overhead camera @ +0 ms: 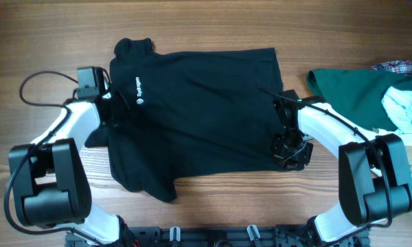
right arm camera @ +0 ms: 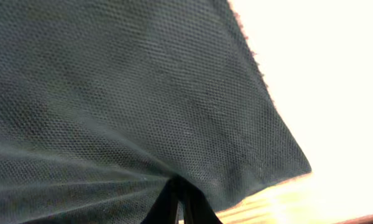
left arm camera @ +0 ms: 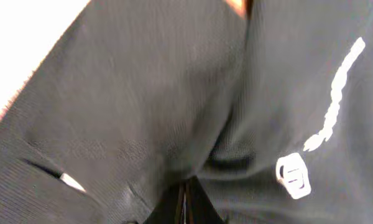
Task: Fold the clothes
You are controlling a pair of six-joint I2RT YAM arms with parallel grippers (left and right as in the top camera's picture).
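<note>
The clothes, a black polo shirt [overhead camera: 192, 110], lie spread across the middle of the wooden table with the collar at the far left and white chest lettering facing up. My left gripper [overhead camera: 113, 101] is at the shirt's left edge near the lettering, shut on a pinch of the black fabric [left arm camera: 143, 112]. The white logo [left arm camera: 293, 176] shows just right of its jaws [left arm camera: 183, 202]. My right gripper [overhead camera: 286, 165] is at the shirt's right edge, shut on the fabric [right arm camera: 124, 93]. Creases fan out from its jaws [right arm camera: 177, 196].
A dark green garment [overhead camera: 350, 92] lies at the right side of the table, with a white and pale blue garment [overhead camera: 405, 106] and a plaid piece [overhead camera: 398, 66] on it. Bare wood [overhead camera: 213, 24] runs along the far side. Both arm bases stand at the near edge.
</note>
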